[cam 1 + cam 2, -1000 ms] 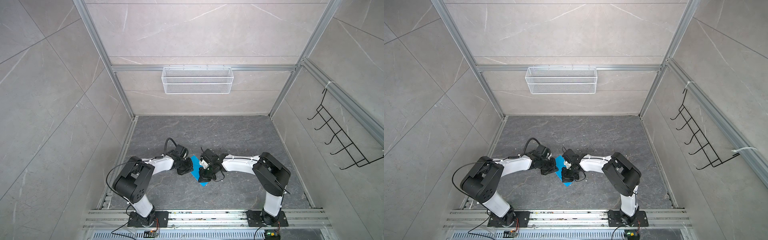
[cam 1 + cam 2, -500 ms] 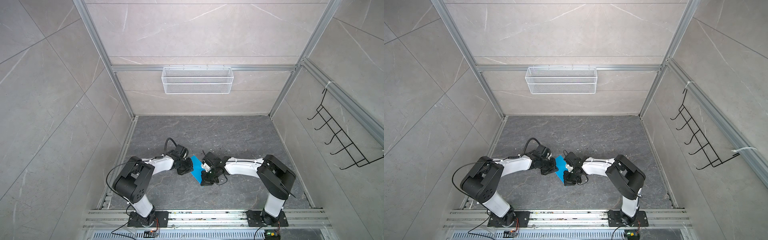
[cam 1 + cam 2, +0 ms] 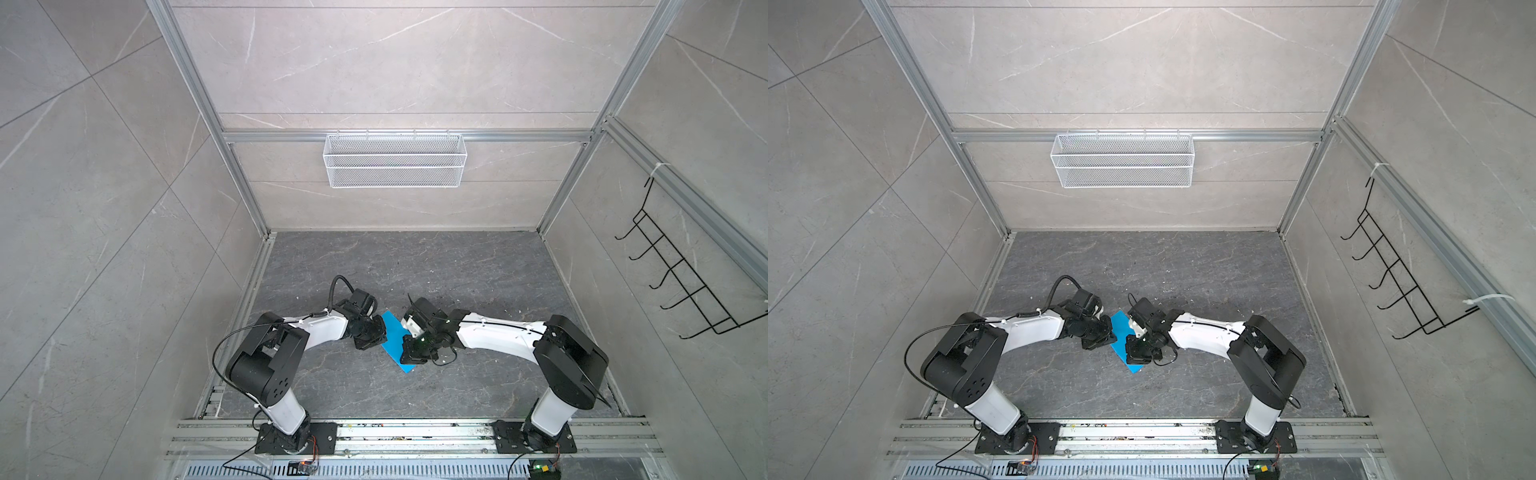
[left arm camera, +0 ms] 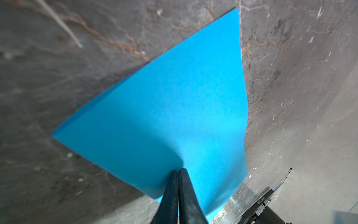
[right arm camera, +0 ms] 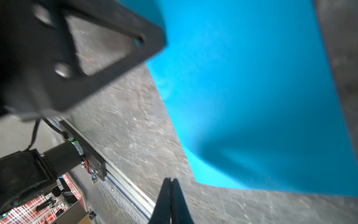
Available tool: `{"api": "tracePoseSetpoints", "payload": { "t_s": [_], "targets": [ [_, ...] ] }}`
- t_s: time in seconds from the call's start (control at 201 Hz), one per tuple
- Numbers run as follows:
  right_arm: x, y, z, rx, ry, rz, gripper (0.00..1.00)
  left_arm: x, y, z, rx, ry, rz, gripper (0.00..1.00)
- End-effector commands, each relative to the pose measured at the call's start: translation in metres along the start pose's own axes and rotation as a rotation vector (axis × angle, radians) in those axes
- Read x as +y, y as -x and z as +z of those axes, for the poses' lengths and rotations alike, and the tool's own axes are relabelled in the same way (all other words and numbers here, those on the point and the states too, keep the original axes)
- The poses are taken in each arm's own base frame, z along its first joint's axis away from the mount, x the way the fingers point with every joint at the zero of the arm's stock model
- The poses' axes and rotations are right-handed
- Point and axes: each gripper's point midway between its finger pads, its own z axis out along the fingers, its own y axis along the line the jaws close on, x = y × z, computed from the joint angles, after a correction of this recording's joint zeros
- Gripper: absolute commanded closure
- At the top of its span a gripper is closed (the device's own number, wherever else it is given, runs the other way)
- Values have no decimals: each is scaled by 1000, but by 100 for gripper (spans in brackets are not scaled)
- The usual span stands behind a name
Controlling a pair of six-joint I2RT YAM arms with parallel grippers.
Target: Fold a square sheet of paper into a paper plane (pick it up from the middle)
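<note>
One sheet (image 3: 393, 337) on the floor (image 3: 457, 270), between two grippers. Left gripper (image 4: 179, 171) pinches its edge, and the paper bows up there. Right gripper (image 5: 170, 180) is pressed together and empty, just beside a corner.

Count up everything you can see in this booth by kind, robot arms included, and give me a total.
Robot arms: 2
Blue paper sheet: 1
White wire basket: 1
Black hook rack: 1
Total: 5
</note>
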Motion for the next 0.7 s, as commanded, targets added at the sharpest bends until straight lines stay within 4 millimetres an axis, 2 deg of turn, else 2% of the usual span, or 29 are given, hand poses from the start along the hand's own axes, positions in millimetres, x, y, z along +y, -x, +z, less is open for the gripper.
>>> {"api": "tracePoseSetpoints", "payload": {
  "t_s": [0.0,0.12,0.373,0.692],
  "targets": [
    [2,20,11,-33,-43,-42,92,-7,4,-5,-8,4,43,89],
    [5,33,21,-20,-69,-75,92,-13,5,-7,-1,-12,68,87],
    [-8,31,38,25,-110,-53,92,-32,8,-17,-10,-71,134,82],
    [-20,24,46,58,-141,-28,92,-18,-4,-19,10,-36,163,81]
  ]
}}
